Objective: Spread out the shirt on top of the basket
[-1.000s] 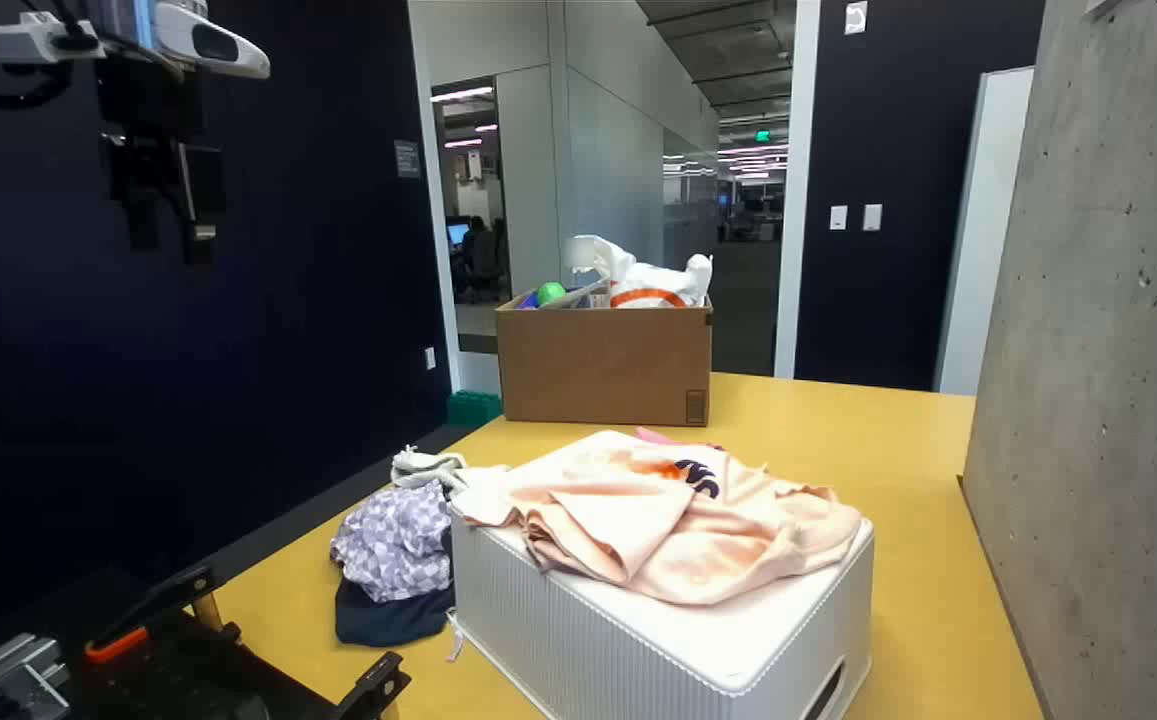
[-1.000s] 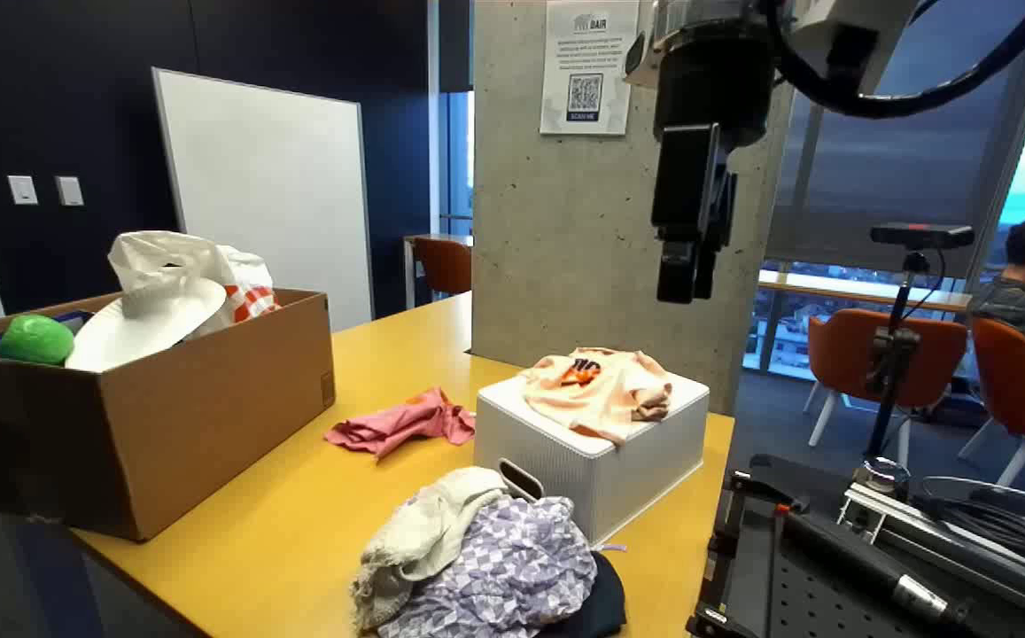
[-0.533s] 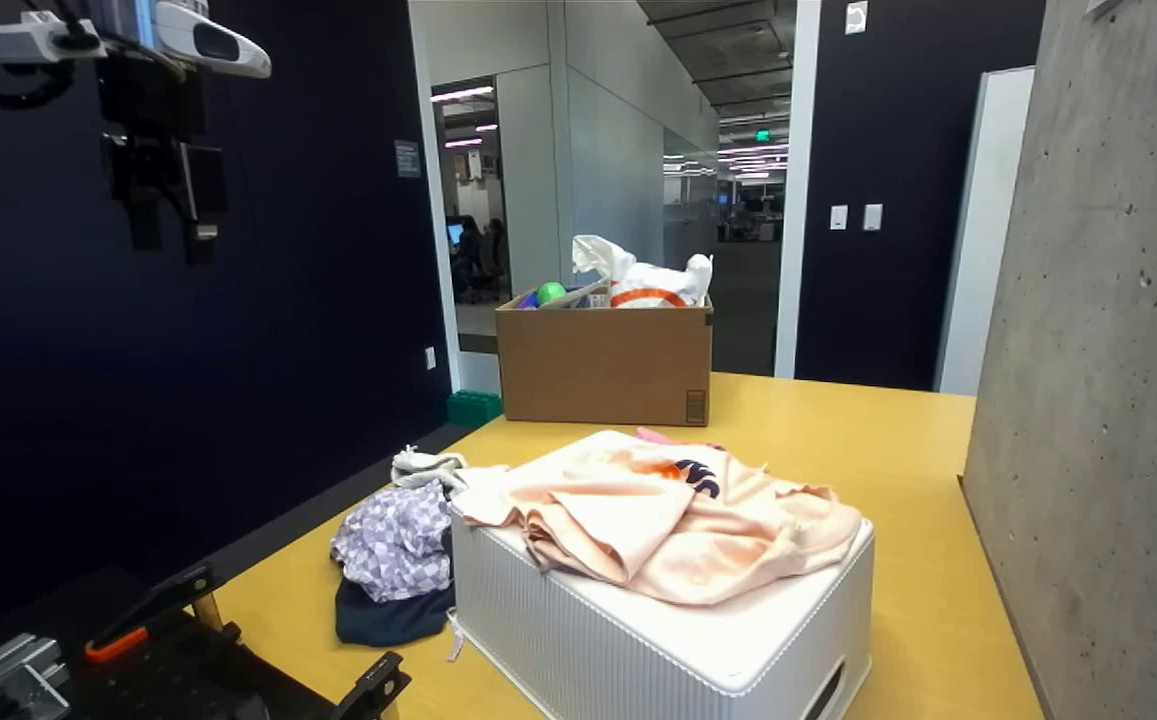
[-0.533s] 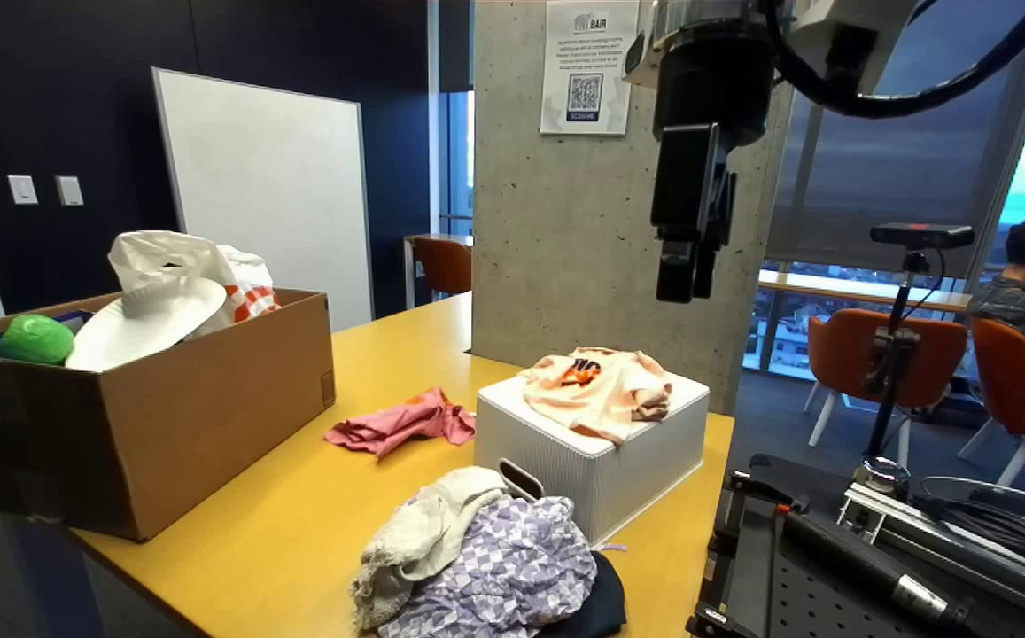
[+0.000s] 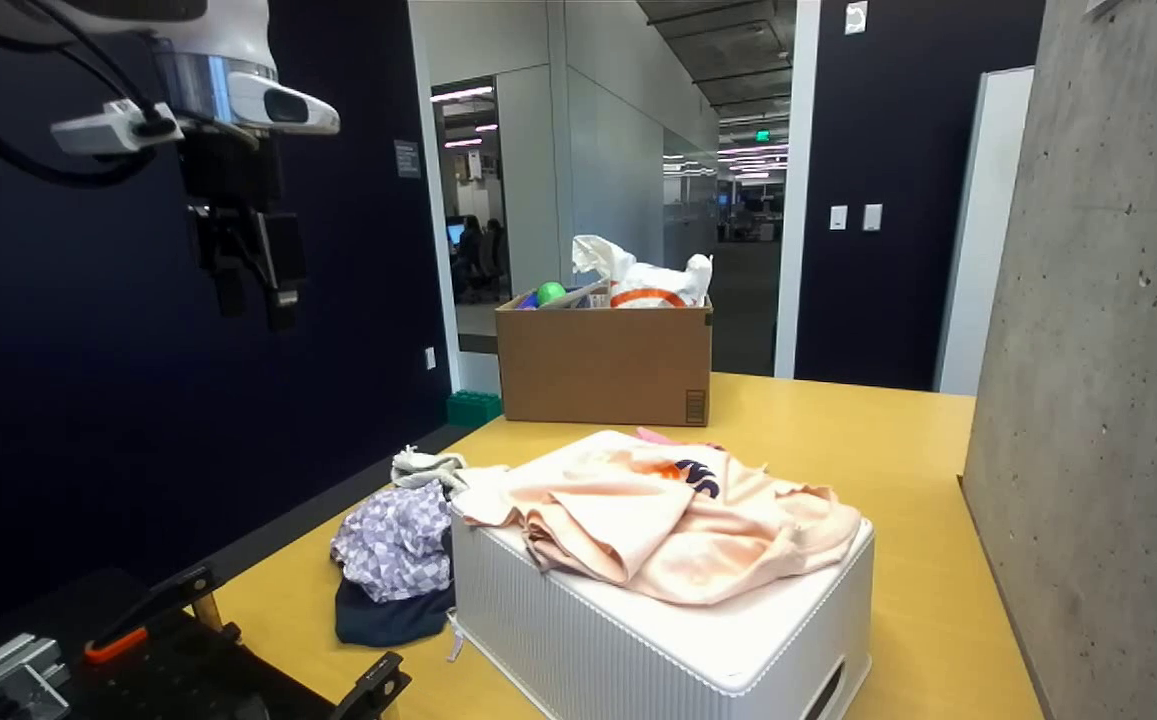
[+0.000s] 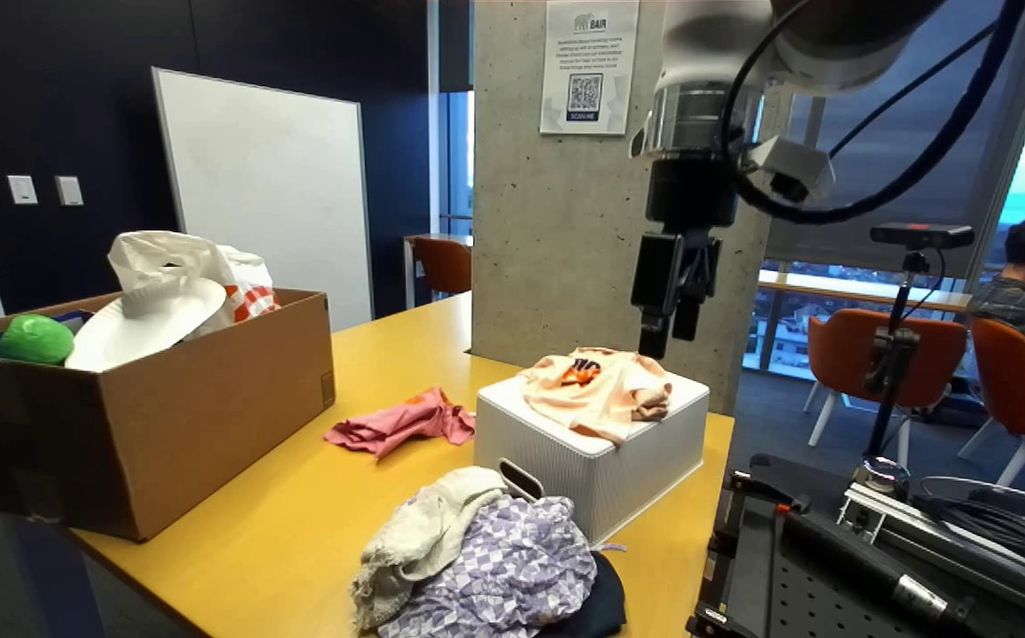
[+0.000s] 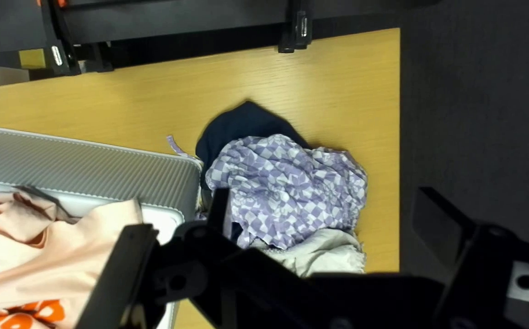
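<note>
On top of the white ribbed basket, peach printed shirt lies partly spread but folded and rumpled, so placing looks done, flattening left; tool wide apart, gripping nothing, well clear of it.

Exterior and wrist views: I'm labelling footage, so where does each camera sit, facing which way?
An exterior view: higher than the basket, looking past it to the cardboard box; arm and pincer upper left.
An exterior view: raised, looking over the checked cloth to the concrete column; arm and pincer upper right.
Wrist view: mounted on the arm, facing down at the table; open pincer at bottom.
Both exterior views share shirt and basket.
</note>
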`<state>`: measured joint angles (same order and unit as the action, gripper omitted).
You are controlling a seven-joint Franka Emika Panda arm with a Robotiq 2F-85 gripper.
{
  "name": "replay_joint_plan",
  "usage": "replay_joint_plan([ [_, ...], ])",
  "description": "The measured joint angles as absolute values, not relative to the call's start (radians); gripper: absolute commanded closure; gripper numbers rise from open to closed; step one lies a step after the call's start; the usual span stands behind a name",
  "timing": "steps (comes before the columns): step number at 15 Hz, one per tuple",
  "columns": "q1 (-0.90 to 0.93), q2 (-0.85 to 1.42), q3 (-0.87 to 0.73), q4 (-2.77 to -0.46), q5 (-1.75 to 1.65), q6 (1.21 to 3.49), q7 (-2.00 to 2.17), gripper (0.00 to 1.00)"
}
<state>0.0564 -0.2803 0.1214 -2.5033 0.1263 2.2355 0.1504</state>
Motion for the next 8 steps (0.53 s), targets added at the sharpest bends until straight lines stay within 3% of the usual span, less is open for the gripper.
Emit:
replay_joint_plan([
  [8, -0.026, -0.095, 0.045, -2.599, 0.024, 2.511, 0.198, 0.00],
])
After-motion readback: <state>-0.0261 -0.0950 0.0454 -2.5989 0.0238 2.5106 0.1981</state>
